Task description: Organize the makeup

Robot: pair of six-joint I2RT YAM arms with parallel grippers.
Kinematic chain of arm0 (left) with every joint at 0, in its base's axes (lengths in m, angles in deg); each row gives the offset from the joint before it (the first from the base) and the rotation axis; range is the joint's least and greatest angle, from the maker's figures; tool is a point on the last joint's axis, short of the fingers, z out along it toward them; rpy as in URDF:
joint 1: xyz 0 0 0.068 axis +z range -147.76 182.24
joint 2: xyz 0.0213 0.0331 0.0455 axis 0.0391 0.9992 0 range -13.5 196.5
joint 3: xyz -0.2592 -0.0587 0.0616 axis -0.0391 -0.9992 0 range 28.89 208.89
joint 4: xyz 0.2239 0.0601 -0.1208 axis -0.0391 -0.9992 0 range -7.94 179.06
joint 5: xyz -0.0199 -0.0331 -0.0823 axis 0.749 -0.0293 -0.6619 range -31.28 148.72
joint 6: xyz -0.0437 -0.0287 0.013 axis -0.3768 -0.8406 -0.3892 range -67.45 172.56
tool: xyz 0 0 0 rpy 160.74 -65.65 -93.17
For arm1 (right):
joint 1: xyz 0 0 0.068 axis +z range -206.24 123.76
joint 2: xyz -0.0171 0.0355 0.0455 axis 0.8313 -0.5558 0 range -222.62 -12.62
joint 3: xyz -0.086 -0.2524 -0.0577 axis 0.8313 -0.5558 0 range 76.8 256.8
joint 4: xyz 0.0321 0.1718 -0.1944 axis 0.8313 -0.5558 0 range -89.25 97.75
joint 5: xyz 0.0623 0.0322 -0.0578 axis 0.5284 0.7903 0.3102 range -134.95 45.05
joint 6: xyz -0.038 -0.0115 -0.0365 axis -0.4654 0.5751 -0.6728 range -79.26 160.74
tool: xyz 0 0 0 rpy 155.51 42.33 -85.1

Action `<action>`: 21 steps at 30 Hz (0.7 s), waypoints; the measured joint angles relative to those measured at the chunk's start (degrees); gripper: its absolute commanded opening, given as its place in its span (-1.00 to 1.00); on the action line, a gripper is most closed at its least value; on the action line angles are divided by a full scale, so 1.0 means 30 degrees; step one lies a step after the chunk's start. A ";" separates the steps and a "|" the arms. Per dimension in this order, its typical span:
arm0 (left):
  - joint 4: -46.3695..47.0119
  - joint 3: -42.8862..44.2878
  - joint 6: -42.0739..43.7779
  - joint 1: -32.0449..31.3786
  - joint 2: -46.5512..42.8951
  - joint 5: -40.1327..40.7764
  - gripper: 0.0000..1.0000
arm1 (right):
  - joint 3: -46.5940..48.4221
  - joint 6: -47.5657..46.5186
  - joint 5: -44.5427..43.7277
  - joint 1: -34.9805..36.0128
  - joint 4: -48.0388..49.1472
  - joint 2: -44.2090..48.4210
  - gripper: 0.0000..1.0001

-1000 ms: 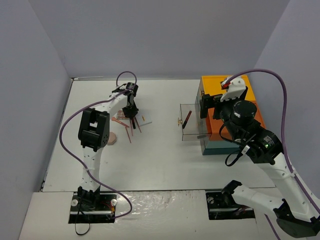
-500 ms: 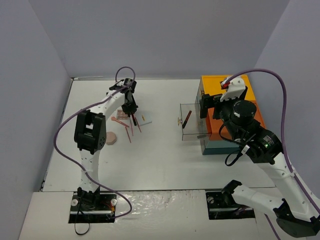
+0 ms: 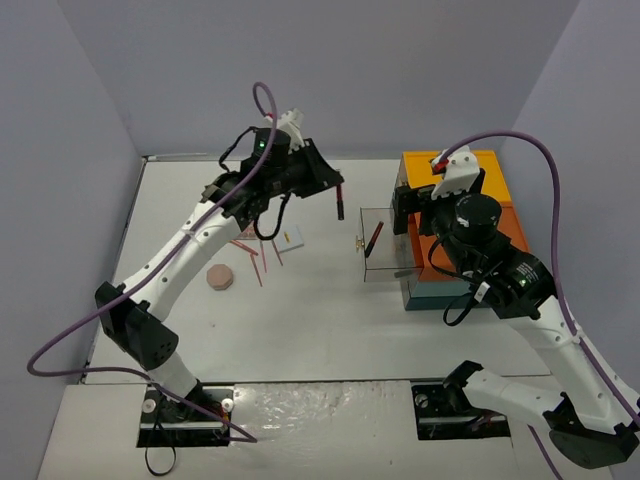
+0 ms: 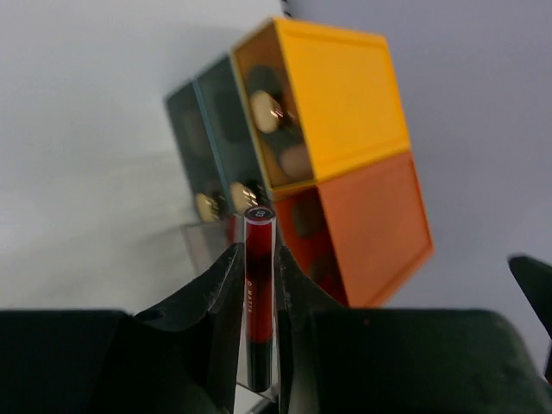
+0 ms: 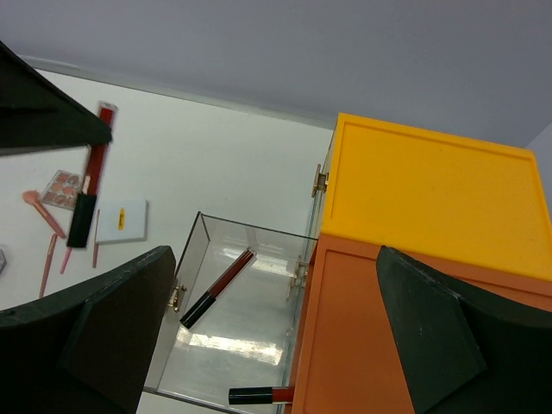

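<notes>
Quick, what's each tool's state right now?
Left tool: shut on the red tube.
Right tool: open, holding nothing.

I count: arm [image 3: 190,240], two; box [image 5: 431,198], one; clear drawer [image 5: 259,231], one; red tube [image 5: 218,287], three; thin pencil [image 3: 256,270], about four, overlapping so unsure; round compact [image 3: 219,277] on the table, one; card [image 5: 122,221], one; palette [image 5: 62,187], one.
</notes>
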 measured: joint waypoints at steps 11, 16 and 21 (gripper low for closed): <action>0.1669 -0.0903 -0.1004 -0.3798 0.1812 -0.0415 -0.73 | 0.0226 0.0000 0.0085 0.0000 0.0109 -0.0021 1.00; 0.2021 -0.0895 -0.0996 -0.4415 0.2584 -0.0089 -0.30 | 0.0226 0.0040 0.0086 0.0000 0.0113 0.0056 1.00; 0.1984 -0.0895 -0.0880 -0.4714 0.2906 0.0557 0.15 | 0.0226 0.0308 0.0155 0.0000 0.0109 0.0289 1.00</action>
